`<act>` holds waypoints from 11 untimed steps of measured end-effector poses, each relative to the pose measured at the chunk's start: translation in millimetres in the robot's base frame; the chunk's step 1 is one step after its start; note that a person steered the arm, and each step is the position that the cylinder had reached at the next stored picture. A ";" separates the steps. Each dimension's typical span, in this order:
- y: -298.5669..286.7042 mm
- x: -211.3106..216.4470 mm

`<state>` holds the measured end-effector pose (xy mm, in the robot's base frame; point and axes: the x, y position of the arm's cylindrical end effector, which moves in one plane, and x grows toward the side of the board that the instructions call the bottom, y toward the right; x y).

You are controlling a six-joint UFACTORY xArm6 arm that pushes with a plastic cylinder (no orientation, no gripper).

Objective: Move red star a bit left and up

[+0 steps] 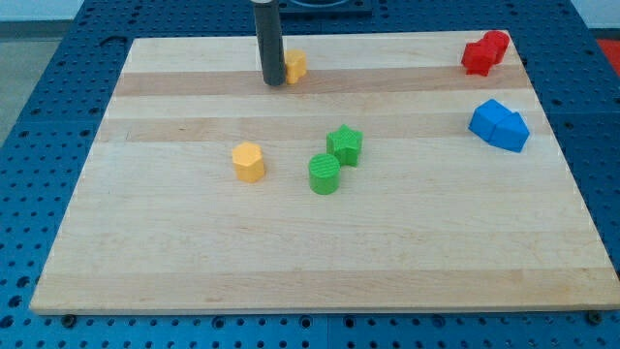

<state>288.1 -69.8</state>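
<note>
My tip [273,82], a bare rod with no pincer to open or close, stands at the counter's [291,262] top edge, the red star [484,52] far off toward the view's right.

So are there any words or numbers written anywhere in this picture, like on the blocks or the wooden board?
None: no words, numbers, labels or signs can be read anywhere in this view.
The wooden board is plain.
The blocks bear no writing: red star, blue block, green star, green cylinder, yellow block and the yellow block beside my tip.
The dark rod is unmarked too.
</note>
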 end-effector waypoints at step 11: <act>328.5 -11.5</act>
<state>276.6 258.7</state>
